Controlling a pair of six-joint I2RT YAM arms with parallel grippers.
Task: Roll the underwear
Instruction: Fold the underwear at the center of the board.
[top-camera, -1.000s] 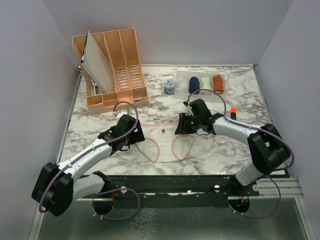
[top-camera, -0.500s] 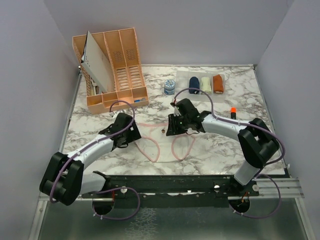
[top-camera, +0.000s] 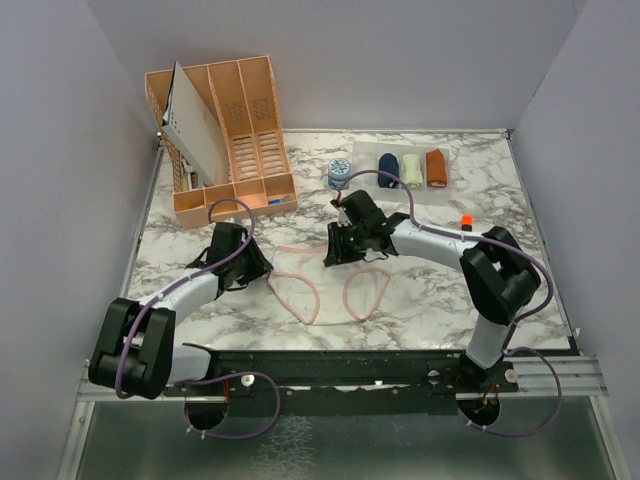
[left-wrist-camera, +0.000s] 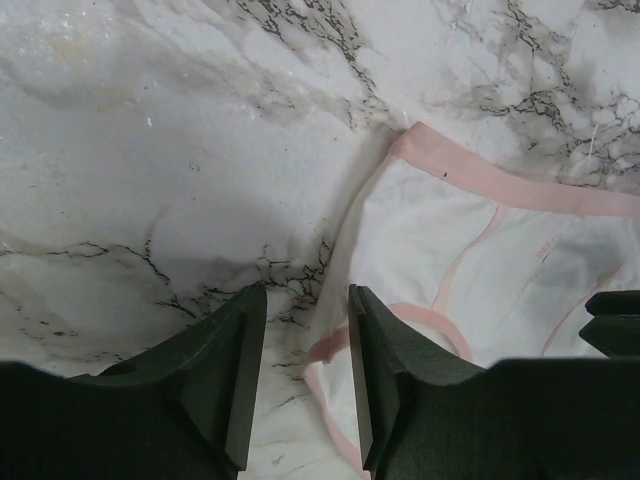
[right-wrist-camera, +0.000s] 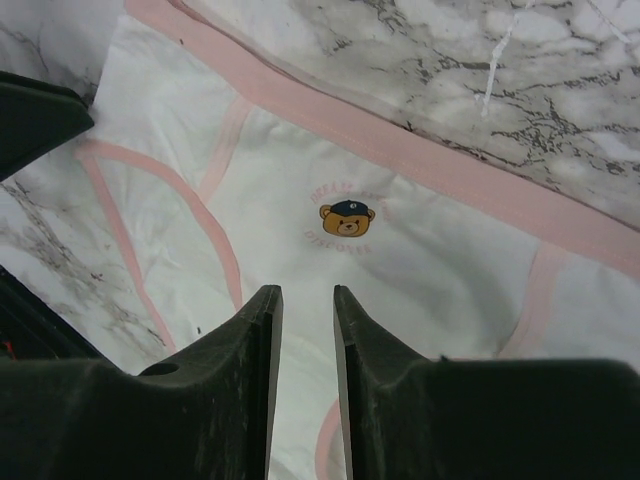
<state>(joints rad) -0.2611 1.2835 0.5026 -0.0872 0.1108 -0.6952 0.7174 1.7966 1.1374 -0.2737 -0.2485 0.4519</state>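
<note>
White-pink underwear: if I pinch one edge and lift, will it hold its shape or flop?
Probably floppy: the underwear lies thin and flat on the marble table. It is likely light, so it may slide or bunch when pushed rather than fold cleanly.

— White marble, veined in grey and black, for the table (top-camera: 430, 300).
— On the underwear (right-wrist-camera: 420, 270), white cloth with pink edging (right-wrist-camera: 450, 175); a small brown bear print (right-wrist-camera: 348, 217) in a dark blue cap, ringed by faint pink lettering.
— Peach-orange for the slotted organizer (top-camera: 245, 130). Blue and white on the tin (top-camera: 339, 175).
— Beside it, a navy roll (top-camera: 388, 168), a cream roll (top-camera: 411, 168), a rust-orange roll (top-camera: 436, 166).
— Black on the left gripper (left-wrist-camera: 307, 300) and right gripper (right-wrist-camera: 307, 300); purple cables (top-camera: 229, 202); pale lilac-grey walls (top-camera: 60, 120).
</note>
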